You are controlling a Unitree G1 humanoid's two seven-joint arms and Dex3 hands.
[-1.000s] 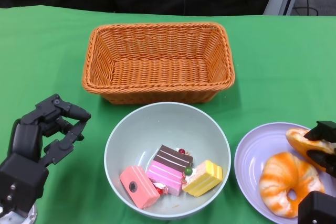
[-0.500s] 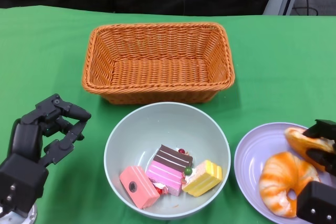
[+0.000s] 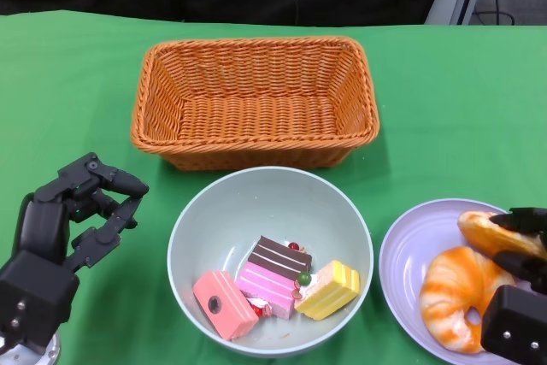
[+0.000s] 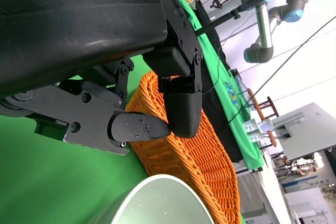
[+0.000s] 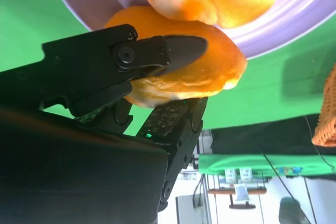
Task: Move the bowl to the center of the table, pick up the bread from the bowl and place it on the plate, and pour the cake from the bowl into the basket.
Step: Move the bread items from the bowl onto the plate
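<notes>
Over the plate [image 3: 402, 250], right robot hand [image 3: 523, 297] opens around bread [image 3: 489, 230] lying crosswise

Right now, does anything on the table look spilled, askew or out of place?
Nothing stands out. The cake pieces sit inside the bowl, the basket is upright, and the right hand is opening around a bread piece over the plate.

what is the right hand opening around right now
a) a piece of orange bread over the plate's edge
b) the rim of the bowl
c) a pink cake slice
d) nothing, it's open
a: the right wrist view shows the right hand with its fingers opening around an orange bread piece at the rim of the purple plate; the cake slices sit untouched in the bowl.
</notes>
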